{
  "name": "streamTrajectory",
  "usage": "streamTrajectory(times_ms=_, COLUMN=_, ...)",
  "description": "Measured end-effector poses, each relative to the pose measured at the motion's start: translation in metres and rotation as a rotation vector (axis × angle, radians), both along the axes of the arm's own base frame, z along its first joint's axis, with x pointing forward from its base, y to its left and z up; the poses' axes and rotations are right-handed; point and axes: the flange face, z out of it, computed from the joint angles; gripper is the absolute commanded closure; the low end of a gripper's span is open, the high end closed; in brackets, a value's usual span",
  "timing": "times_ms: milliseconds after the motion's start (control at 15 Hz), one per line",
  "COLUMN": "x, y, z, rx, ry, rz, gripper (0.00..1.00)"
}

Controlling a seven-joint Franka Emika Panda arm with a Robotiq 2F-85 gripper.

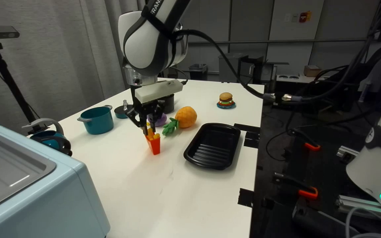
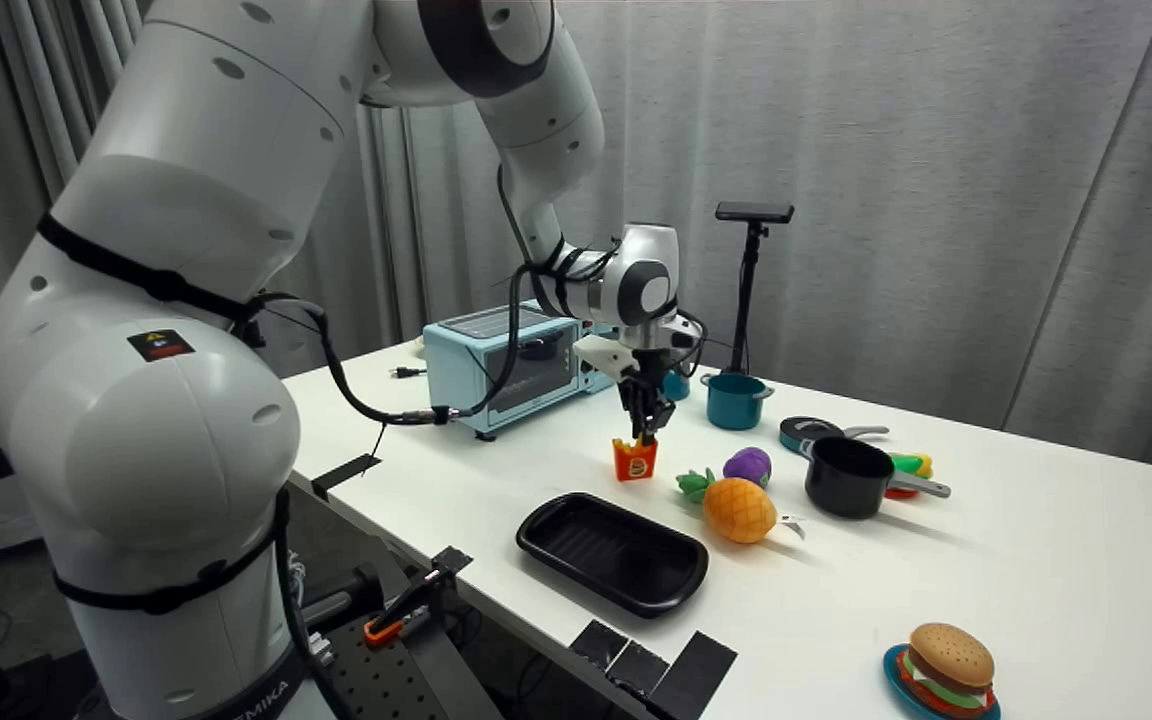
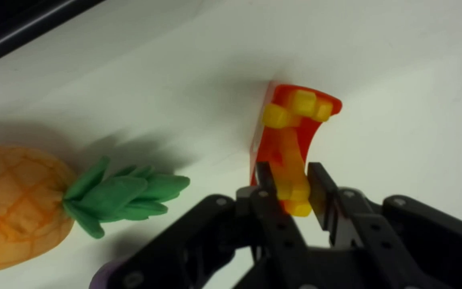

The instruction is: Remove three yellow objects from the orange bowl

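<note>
The orange bowl is a small red-orange cup (image 3: 267, 148) on the white table; it also shows in both exterior views (image 1: 155, 146) (image 2: 626, 462). Several yellow objects stand in it. A yellow group (image 3: 304, 103) sits at its far end, and another pair (image 3: 295, 172) leans at the near end. My gripper (image 3: 289, 170) points down at the cup, its fingers partly closed with the near yellow pieces between them, both fingers appearing to touch. In the exterior views the gripper (image 1: 149, 130) (image 2: 644, 438) is right at the cup's mouth. The lower parts of the pieces are hidden.
A toy pineapple (image 1: 186, 117) and a purple piece (image 2: 748, 465) lie beside the cup. A black tray (image 2: 576, 512) is near the table edge. A teal pot (image 1: 98, 122), black pot (image 2: 846, 480), blue toaster oven (image 2: 496, 370) and toy burger (image 1: 226, 99) stand around.
</note>
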Motion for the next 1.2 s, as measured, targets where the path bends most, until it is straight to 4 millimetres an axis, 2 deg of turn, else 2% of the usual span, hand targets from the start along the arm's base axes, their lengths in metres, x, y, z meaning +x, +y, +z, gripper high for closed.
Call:
streamTrajectory(times_ms=267, x=0.002, y=0.0, z=0.017, rx=0.005, ry=-0.018, rz=-0.001, gripper=0.93)
streamTrajectory(times_ms=867, x=0.003, y=-0.012, z=0.083, rx=0.016, ry=-0.054, rz=-0.027, gripper=0.93)
streamTrajectory(times_ms=1000, x=0.003, y=-0.017, z=0.086, rx=0.014, ry=-0.057, rz=-0.035, gripper=0.93)
streamTrajectory(times_ms=1200, x=0.004, y=-0.03, z=0.078, rx=-0.004, ry=-0.068, rz=-0.044, gripper=0.93)
